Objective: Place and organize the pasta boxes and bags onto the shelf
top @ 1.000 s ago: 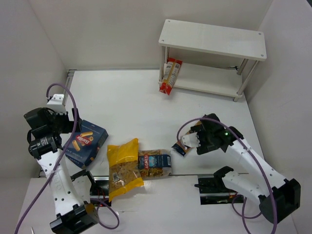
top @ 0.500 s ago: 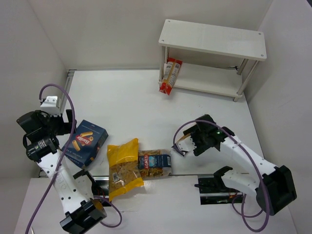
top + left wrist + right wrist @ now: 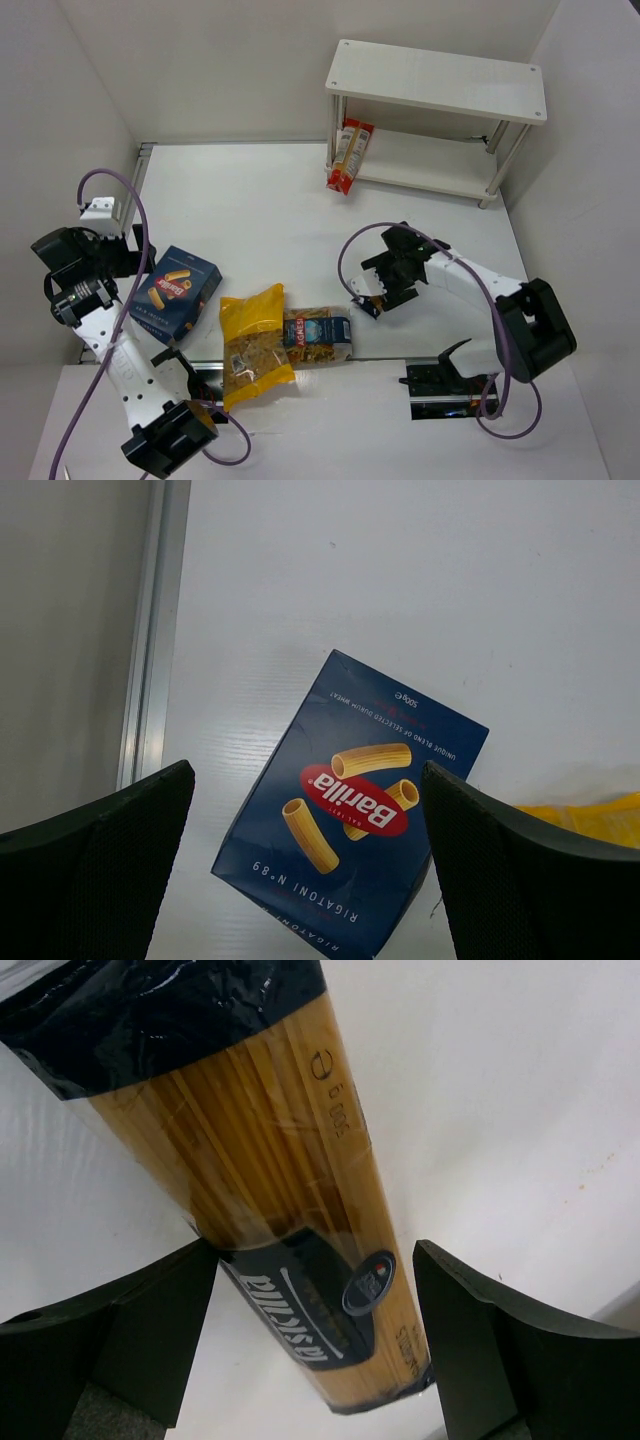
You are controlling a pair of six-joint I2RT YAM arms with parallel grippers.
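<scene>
A dark blue box (image 3: 175,292) with a red logo lies flat at the left; in the left wrist view the box (image 3: 350,860) shows below my left gripper (image 3: 308,770), which hangs open above it. My left gripper (image 3: 130,258) is left of the box. The yellow bag (image 3: 252,340) and the clear blue-labelled bag (image 3: 318,335) lie side by side at the near edge. My right gripper (image 3: 375,287) is open, straddling the far part of the spaghetti pack (image 3: 260,1160); the left finger (image 3: 150,1330) is against it, the right one apart. A red-and-white pack (image 3: 349,155) leans on the shelf (image 3: 436,80).
The shelf stands at the far right against the walls, its top tier bare. A metal rail (image 3: 150,630) runs along the table's left edge. The right arm's black base mount (image 3: 440,378) sits at the near edge, with purple cables looping over both arms.
The right arm has stretched out to the left, lowering its gripper over the spaghetti pack. The left arm has drawn back slightly to the left. No pack has moved.
</scene>
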